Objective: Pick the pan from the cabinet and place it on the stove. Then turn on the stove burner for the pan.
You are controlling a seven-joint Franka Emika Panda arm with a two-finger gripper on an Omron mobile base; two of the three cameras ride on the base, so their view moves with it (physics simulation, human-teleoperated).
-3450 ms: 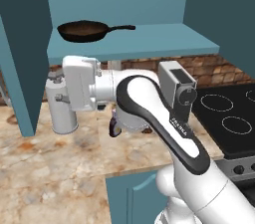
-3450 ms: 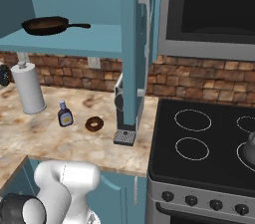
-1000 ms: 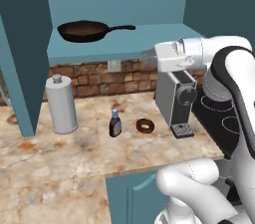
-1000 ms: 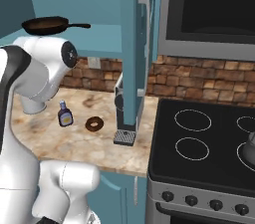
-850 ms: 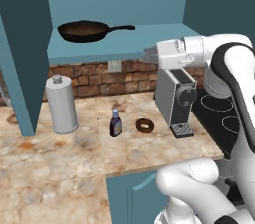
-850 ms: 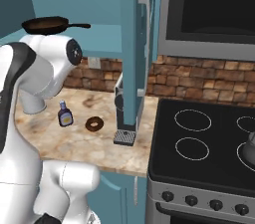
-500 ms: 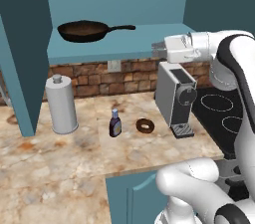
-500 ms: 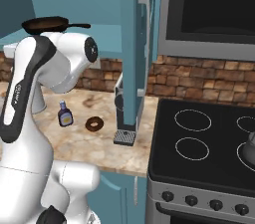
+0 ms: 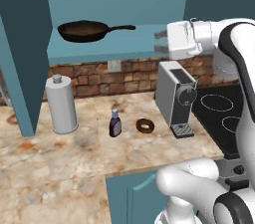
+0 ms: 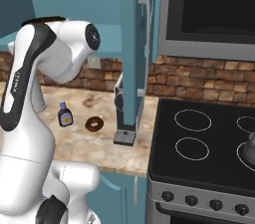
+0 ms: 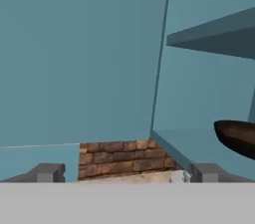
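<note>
meanwhile, reaching for a round dark cast-iron pan (image 9: pixel 82 31) with a brownish cooking face and a long thin black handle, lying flat on the teal shelf of the tall teal-blue cabinet (image 9: pixel 104 48), bowl toward the shelf's left end, handle running right toward its middle. hovering at shelf height off the shelf's right end, well apart from the handle tip: the white arm's two-finger gripper (image 9: pixel 160 42), fingers spread wide and holding nothing. best done, by the look of it, by sliding level along the shelf's front edge, lining the spread fingers either side of the thin handle near the bowl, then closing firmly; heavy iron on a slim round bar likely to swing if pinched near the tip. seen from the hand, just the pan's dark curved rim (image 11: pixel 236 138) at the right edge, so more turning toward it needed. waiting at the worktop's right end, the black glass stove (image 10: pixel 209 143) with thin white burner rings, smooth and flat above a grey steel front with black knobs.
</note>
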